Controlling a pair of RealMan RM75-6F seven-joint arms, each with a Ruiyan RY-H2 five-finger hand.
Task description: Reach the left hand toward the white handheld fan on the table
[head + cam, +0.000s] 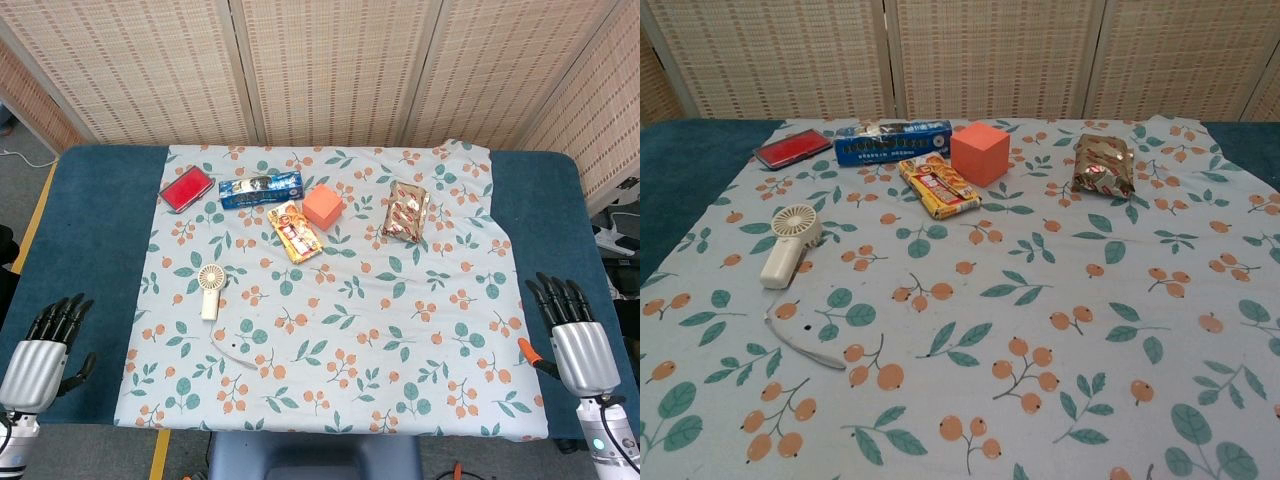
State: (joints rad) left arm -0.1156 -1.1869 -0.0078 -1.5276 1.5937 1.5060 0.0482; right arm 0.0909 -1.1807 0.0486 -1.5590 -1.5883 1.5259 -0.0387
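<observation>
The white handheld fan (210,290) lies on the floral cloth, left of centre, its round head pointing away from me and a thin white cord (232,352) trailing near its handle. The chest view shows the fan (790,243) at the left with the cord (800,340) below it. My left hand (42,345) hovers at the table's near-left corner, well left of and nearer than the fan, fingers extended and apart, holding nothing. My right hand (575,335) hovers at the near-right corner, fingers likewise spread and empty. Neither hand appears in the chest view.
At the back of the cloth (340,400) lie a red flat case (186,189), a blue box (260,189), a yellow snack packet (294,233), an orange cube (322,206) and a brown foil packet (406,211). A woven screen stands behind the table.
</observation>
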